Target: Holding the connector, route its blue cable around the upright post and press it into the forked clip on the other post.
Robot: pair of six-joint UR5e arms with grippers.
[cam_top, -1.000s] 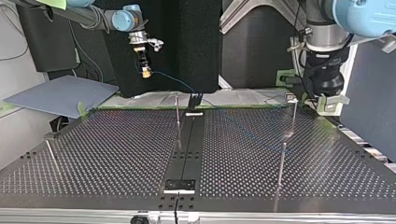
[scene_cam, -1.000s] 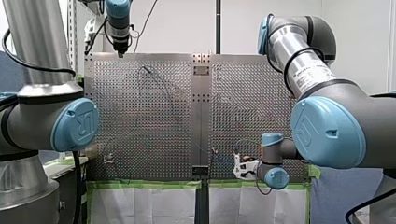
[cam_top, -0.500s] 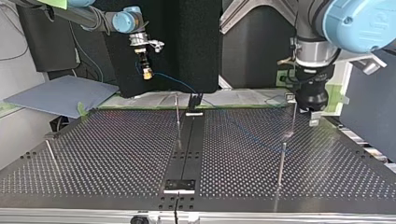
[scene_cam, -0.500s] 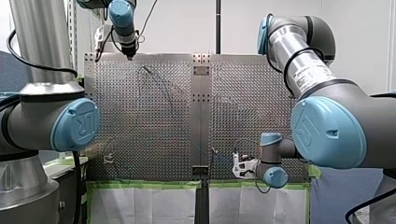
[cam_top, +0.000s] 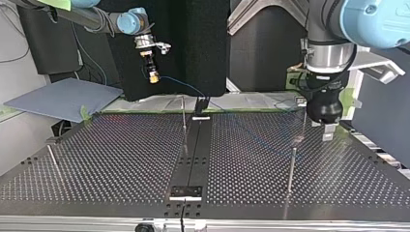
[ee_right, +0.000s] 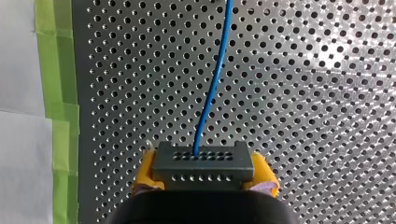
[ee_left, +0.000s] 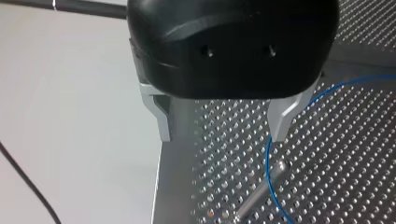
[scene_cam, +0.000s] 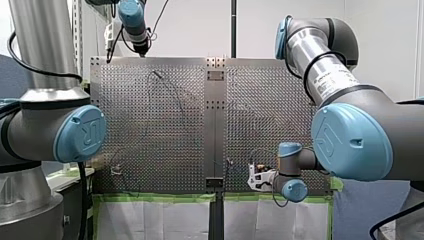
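In the right wrist view my right gripper point(ee_right: 204, 179) has its yellow pads shut on a dark grey connector point(ee_right: 203, 164). The blue cable point(ee_right: 212, 88) runs straight ahead from the connector over the perforated plate. In the top view my right gripper point(cam_top: 153, 77) hangs high at the back left, and the cable point(cam_top: 181, 84) sags toward the table's middle. My left gripper point(ee_left: 223, 130) is open with bare metal fingers and nothing between them. Under it lie the cable point(ee_left: 268, 163) and a thin post point(ee_left: 261, 191). In the top view my left gripper point(cam_top: 323, 129) hovers beside the back right post point(cam_top: 304, 121).
More thin posts stand on the plate: one by the centre point(cam_top: 183, 118), one at the front right point(cam_top: 291, 169), one at the far left point(cam_top: 53, 159). A black strip point(cam_top: 193, 154) runs down the middle. A grey sheet point(cam_top: 63, 96) lies off the back left, and green tape point(ee_right: 58, 116) lines the plate's edge.
My left arm has moved slightly closer to the back right post. My right gripper, still holding the connector, has drifted slightly to that view's right.
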